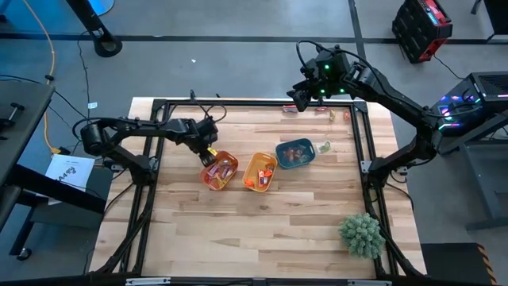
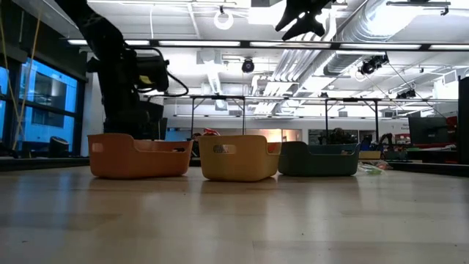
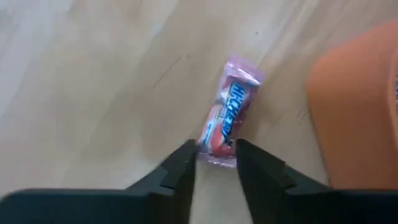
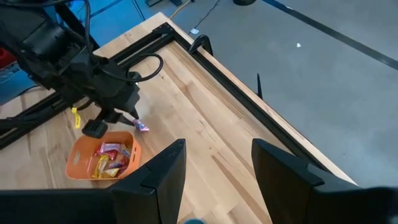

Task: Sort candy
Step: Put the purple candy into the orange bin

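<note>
A pink-wrapped candy (image 3: 229,118) is being pinched at one end by the left end effector (image 3: 216,163), just beside the orange bin (image 1: 220,170) on the table (image 1: 262,230). The right end effector (image 4: 217,163) is being held partly open, empty, high above the table's far edge.

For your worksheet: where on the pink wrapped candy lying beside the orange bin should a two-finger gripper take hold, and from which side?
Probably across the narrow middle of the pink candy, coming from above: it lies flat on the table, long and slim, close beside the orange bin.
</note>
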You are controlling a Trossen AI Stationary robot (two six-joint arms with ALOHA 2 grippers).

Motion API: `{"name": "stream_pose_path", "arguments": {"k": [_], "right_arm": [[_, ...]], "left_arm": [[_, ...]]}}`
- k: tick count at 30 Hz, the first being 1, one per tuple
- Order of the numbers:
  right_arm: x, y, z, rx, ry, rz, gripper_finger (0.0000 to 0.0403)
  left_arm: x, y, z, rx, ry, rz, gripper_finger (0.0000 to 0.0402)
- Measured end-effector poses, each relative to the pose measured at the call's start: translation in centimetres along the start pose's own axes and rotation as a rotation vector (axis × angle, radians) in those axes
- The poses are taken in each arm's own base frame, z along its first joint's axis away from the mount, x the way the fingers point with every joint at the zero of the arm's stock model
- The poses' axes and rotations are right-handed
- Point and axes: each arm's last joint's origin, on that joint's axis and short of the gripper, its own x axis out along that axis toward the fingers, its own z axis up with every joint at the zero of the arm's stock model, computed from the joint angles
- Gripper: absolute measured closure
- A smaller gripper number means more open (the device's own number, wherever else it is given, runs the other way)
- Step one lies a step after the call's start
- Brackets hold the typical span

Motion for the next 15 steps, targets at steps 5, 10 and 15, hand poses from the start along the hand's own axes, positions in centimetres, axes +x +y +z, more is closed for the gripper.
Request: {"name": "stream_pose_path", "arguments": {"k": [5,10,15], "right_arm": [[0.0,0.0,0.0,0.0,-0.001,0.0,0.0224],[0.0,0.0,0.0,0.0,-0.001,0.0,0.0224],[0.0,0.0,0.0,0.0,0.0,0.0,0.0224]], "left_arm": [[-2.2,0.7,0.8,-0.051,-0.023,-0.004,0.0391],[-7.7,1.4,1.7,-0.047,-0.204,-0.004,0.0398],[-12.1,0.7,1.2,0.009,-0.343,-0.126,0.0401]]}}
